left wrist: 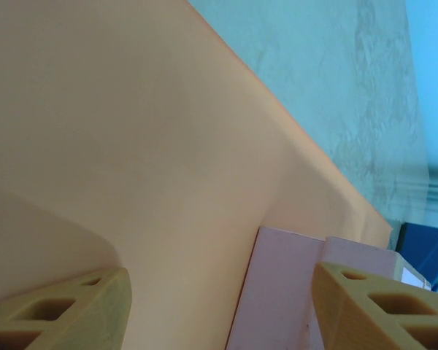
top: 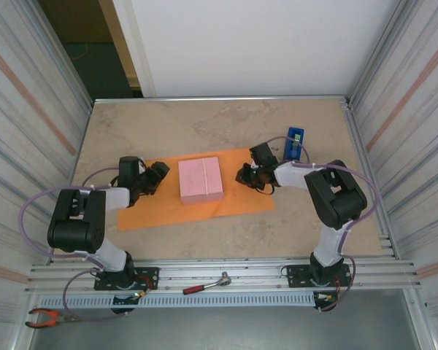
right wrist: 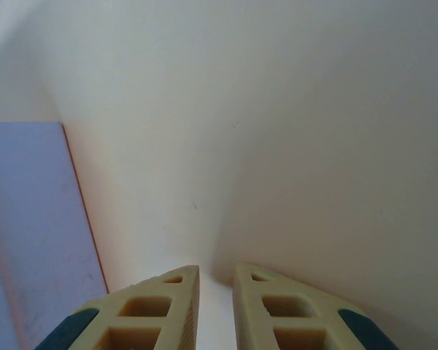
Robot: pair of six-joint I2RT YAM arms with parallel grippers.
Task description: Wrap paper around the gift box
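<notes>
Closest to the right wrist lens, the tan fingers of the right claw stand almost pressed together. A fold of the paper runs into the thin slot between them, but they are not pinching the sheet (it bows upward on the right of that view, washed pale by the light). Left of those fingers lies a flat face of the gift box, tinted lilac there. From above, the right claw sits at the right-hand edge of the bright orange paper, which is spread on the beige mottled counter. The pale pink gift box rests flat near the middle of the sheet, between the two claws and touching neither. The left claw hangs over the left part of the sheet, pointing toward the box. On its own wrist camera the left claw is spread wide, with orange paper beneath it and a pink side of the box ahead in the gap. A blue tape dispenser stands on the counter just beyond the right claw, off the paper. A red-handled ratchet lies on the near rail between the arm bases, and orange-handled pliers lie at the lower left.
</notes>
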